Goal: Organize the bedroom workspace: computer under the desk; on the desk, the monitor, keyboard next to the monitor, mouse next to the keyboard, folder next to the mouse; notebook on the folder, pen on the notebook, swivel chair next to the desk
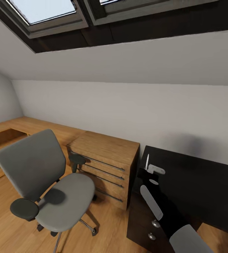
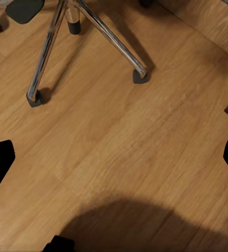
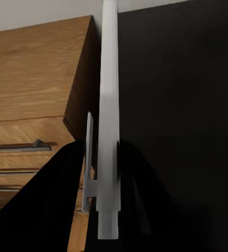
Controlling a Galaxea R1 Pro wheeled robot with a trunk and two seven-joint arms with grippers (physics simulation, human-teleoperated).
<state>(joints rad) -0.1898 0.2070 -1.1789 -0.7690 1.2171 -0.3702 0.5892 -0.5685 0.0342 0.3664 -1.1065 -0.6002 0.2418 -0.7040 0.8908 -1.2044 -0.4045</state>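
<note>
1. The right tool [image 3: 107,173] is clamped on the pen [image 3: 108,105], which stands upright between its dark fingers; in the head view the pen [image 1: 147,162] shows as a thin white sliver at the far-left corner of the bench [image 1: 198,182]
2. The left tool [image 2: 114,163] hangs low over the wood floor [image 2: 119,142] with its dark fingertips wide apart and nothing between them; the chrome legs and castors of the swivel chair [image 2: 56,42] lie just beyond it
3. The swivel chair [image 1: 47,182] stands on the left with an empty seat, well apart from the bench, and the light-wood drawer chest [image 1: 107,158] sits between them
4. The glossy black top in sight is bare; folder, notebook, keyboard, mouse and monitor cannot be placed from here
5. Judgement: the pen belongs on the notebook, so the main risk is letting it go where there is no stack under it; it would then lie loose on the bench and need picking up again
6. Released upright, the slim pen would likely topple and roll, perhaps off the near edge to the floor
7. The grip looks narrow, so a quick swing of the arm could twist the pen out of the fingers
8. The left arm sits close to the chair base; a careless turn of the robot could knock the chair further away
</note>
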